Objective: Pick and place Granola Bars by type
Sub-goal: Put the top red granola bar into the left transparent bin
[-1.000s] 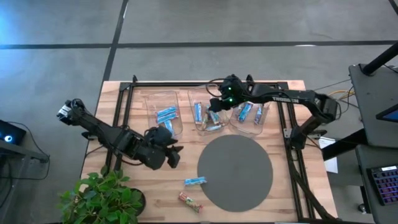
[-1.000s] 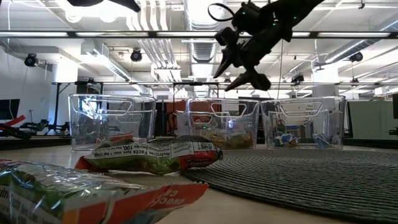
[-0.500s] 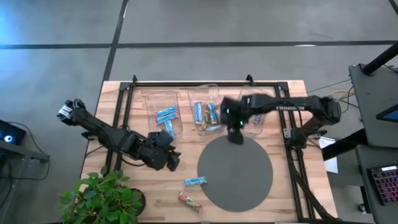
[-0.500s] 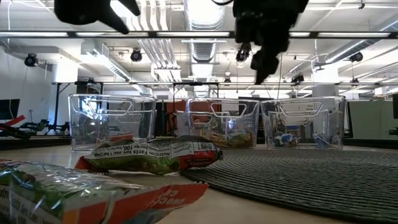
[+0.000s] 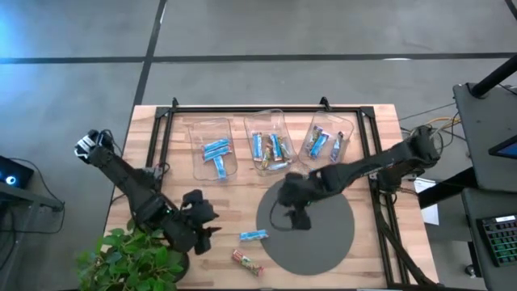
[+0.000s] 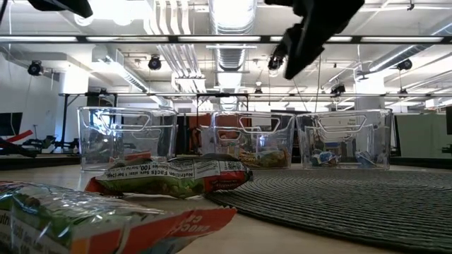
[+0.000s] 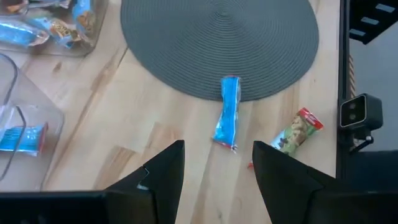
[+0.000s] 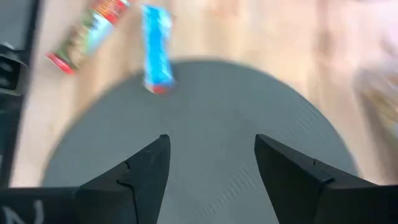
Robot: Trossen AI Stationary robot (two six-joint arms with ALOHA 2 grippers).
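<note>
Two bars lie loose on the wood near the table's near edge: a bright blue one, one end resting on the round grey mat's edge, and a multicoloured red-ended one. Other bars sit in three clear bins: blue ones in the left bin, mixed ones in the middle bin, blue ones in the right bin. My left gripper hovers open, left of the blue bar. My right gripper hangs open above the mat, right of the blue bar.
The round grey woven mat covers the table's near right part. A potted plant crowds the near left corner under the left arm. A black frame rail runs along the table's left side, another along the right.
My right gripper has left the space above the middle bin, swung toward the near edge and dropped lower, ending over the mat near the blue bar. My left gripper has moved toward the near left corner. The bars have stayed where they were.
</note>
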